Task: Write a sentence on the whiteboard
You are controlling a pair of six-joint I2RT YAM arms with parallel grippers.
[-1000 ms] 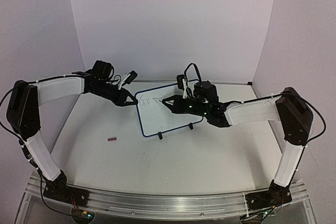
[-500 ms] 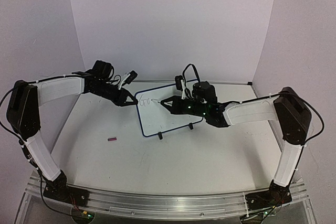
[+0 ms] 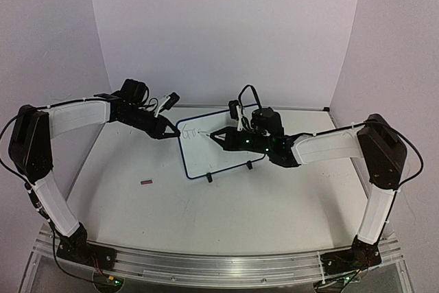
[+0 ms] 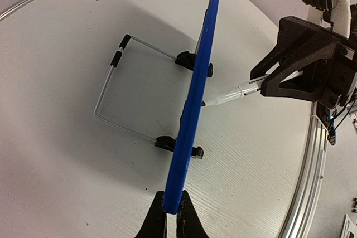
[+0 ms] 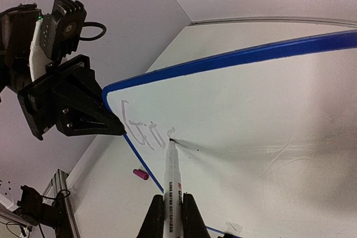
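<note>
Tabletop (image 3: 226,211), white and bare-looking, carries both arms at its near edge. The left arm (image 3: 75,118) rises from its base, bends at the elbow and stretches almost level toward the middle. The right arm (image 3: 329,145) mirrors it, its forearm running low and level toward the same spot.

Between the two claws stands the whiteboard (image 3: 218,159), tilted back on its two black feet, with a wire stand (image 4: 114,90) behind it. The left claw (image 3: 168,133) is clamped on the board's blue frame at its side edge, fingers together on the rim, as the left wrist view shows from along the edge. The right claw (image 3: 214,134) faces the writing side, closed tight on a white marker (image 5: 172,176) that juts straight ahead of it, tip touching the board.

Just beyond that tip, toward the left claw, lies the start of the sentence (image 5: 146,132): a few thin, faint letters near the upper corner. A small pink cap (image 3: 146,182) lies on the tabletop, below and apart from the left claw.
</note>
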